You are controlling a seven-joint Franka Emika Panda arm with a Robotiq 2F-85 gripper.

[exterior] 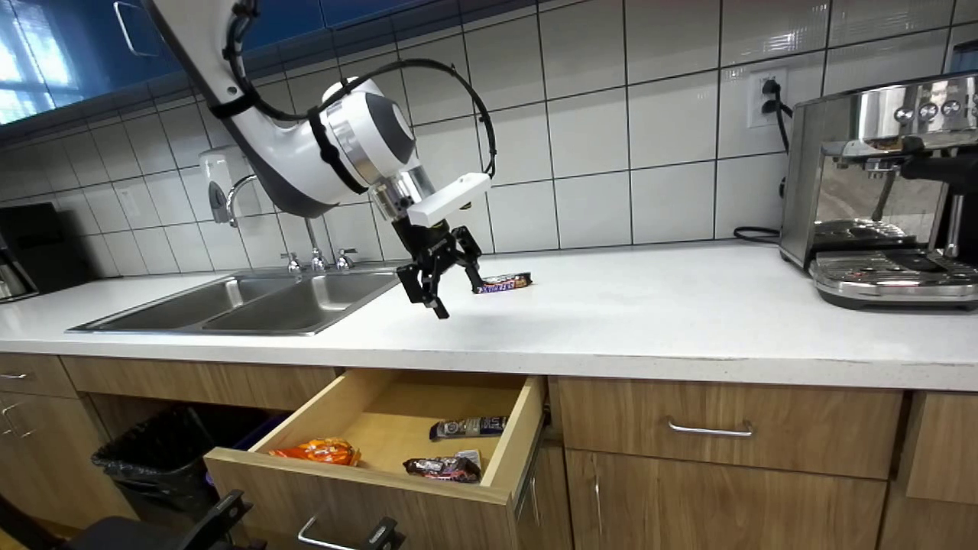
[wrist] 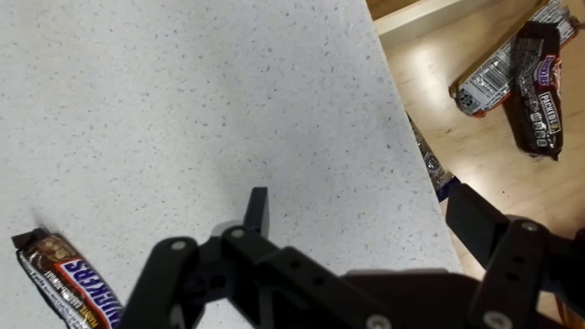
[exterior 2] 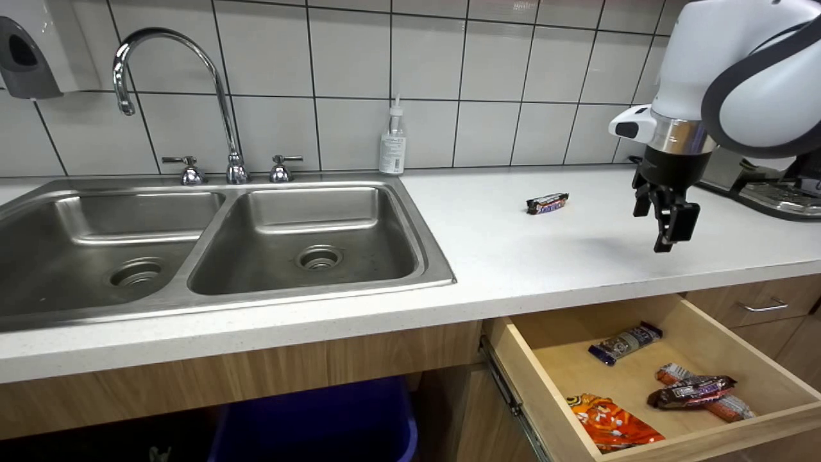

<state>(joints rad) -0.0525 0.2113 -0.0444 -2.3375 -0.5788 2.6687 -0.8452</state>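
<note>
My gripper (exterior: 461,300) (exterior 2: 651,230) (wrist: 361,201) hangs above the white counter near its front edge, jaws wide apart, nothing between them. A Snickers bar (exterior: 502,283) (exterior 2: 547,203) (wrist: 75,285) lies on the counter, apart from the fingers; the wrist view cuts off its lower end. Below the counter a wooden drawer (exterior: 390,412) (exterior 2: 551,359) is pulled out. It holds an orange bag (exterior: 317,451) (exterior 2: 612,423), a dark blue-ended bar (exterior: 467,428) (exterior 2: 625,343) (wrist: 432,164), and a brown wrapper (exterior 2: 693,391) (wrist: 541,91) lying across a silver-and-orange one (exterior 2: 728,407) (wrist: 484,87).
A double steel sink (exterior: 313,334) (exterior 2: 442,269) with a tall faucet (exterior 2: 228,122) is set into the counter. Behind it stands a clear pump bottle (exterior 2: 392,147). An espresso machine (exterior: 810,153) occupies the counter's far end. Under the sink are a black-lined bin (exterior: 157,451) and a blue bin (exterior 2: 321,417).
</note>
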